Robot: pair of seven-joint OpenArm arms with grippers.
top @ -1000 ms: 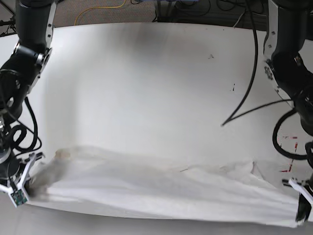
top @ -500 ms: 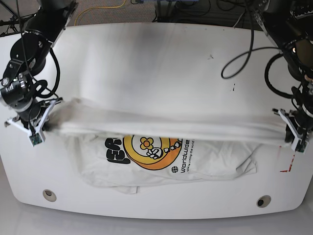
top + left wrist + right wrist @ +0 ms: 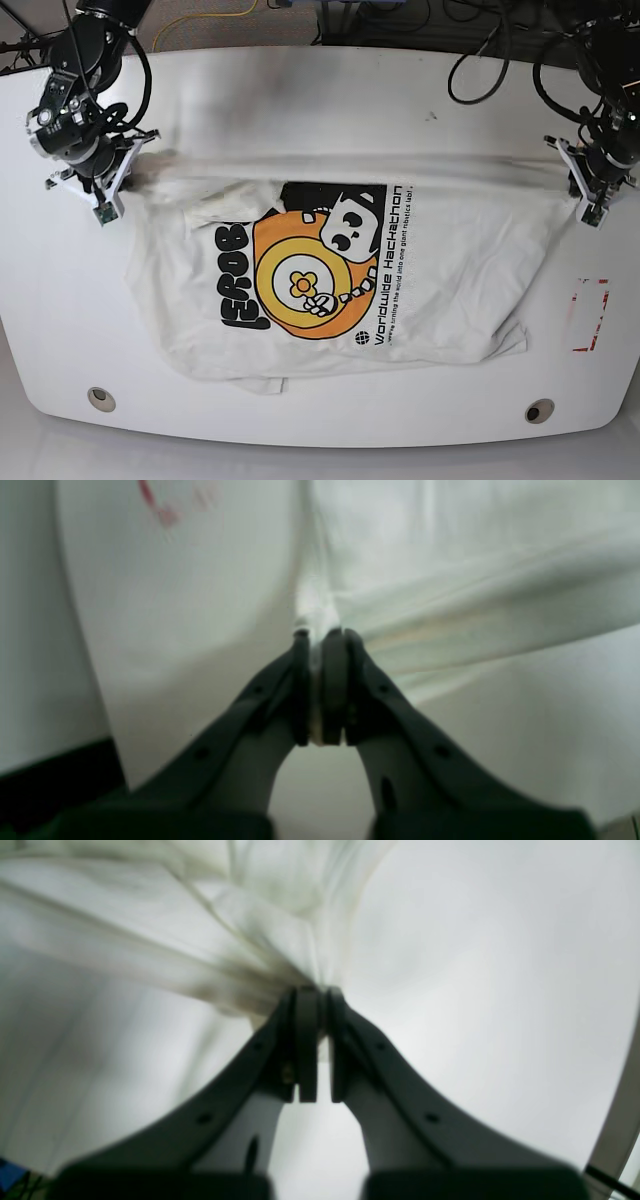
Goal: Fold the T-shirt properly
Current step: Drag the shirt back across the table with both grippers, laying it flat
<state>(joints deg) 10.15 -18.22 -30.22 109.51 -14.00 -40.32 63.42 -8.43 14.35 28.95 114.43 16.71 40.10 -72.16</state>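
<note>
I see the T-shirt [image 3: 330, 280] lying print-up across the white table [image 3: 300, 110], its near hem rumpled toward me. At its far edge, my left gripper [image 3: 585, 195] pinches one corner of cloth with fingers closed, and my right gripper [image 3: 120, 185] clamps the opposite corner, stretching that edge taut.
</note>
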